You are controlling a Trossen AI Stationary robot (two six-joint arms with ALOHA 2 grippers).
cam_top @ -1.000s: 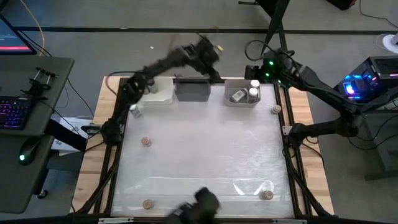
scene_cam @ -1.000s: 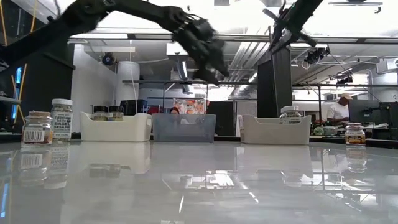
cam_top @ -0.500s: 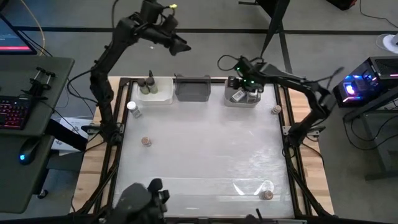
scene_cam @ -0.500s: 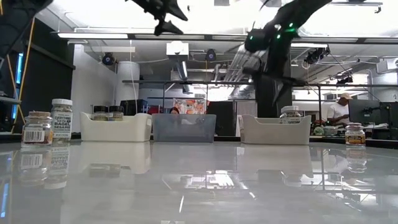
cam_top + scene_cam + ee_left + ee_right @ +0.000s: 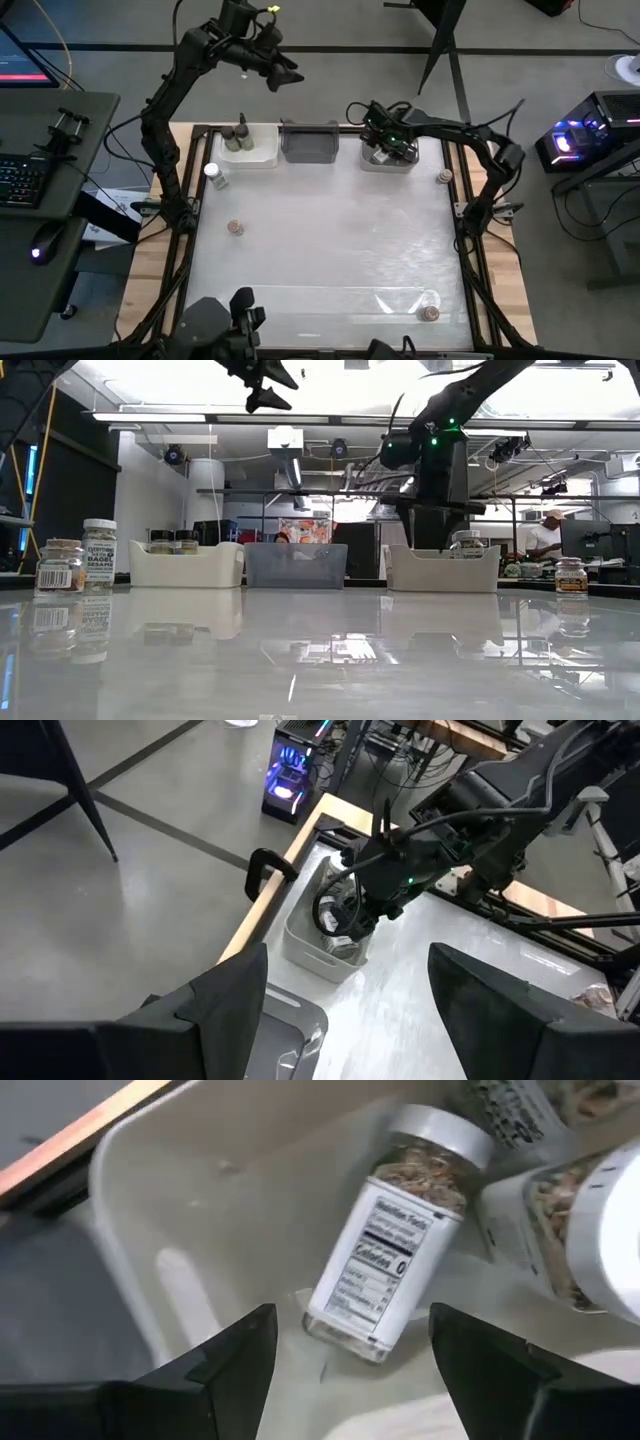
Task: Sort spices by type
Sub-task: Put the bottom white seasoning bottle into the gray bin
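Observation:
My right gripper [image 5: 350, 1370] hangs open, pointing down into the white bin [image 5: 390, 160] at the table's far right. Below its fingers a white-capped spice jar [image 5: 400, 1230] lies on its side on the bin's floor, next to other white-capped jars [image 5: 590, 1220]. No finger touches it. My left gripper [image 5: 285, 75] stands open and empty, high above the table's far edge. Dark-capped jars [image 5: 235, 140] stand in the far left white bin [image 5: 262, 152]. On the table stand a white-capped jar [image 5: 212, 172] and cork-capped jars [image 5: 235, 228], [image 5: 443, 177], [image 5: 430, 312].
A grey bin [image 5: 310, 140] sits between the two white bins along the far edge. The glossy tabletop [image 5: 330, 240] between the loose jars is bare. A clamp [image 5: 265, 870] grips the table's far edge. A person [image 5: 545, 535] stands in the room beyond.
My left gripper has risen from just above the bins and swung toward the table's left, ending high over the far edge. My right gripper has come down from high above the far right corner into the right white bin, tipping to point down and rolling about its own line.

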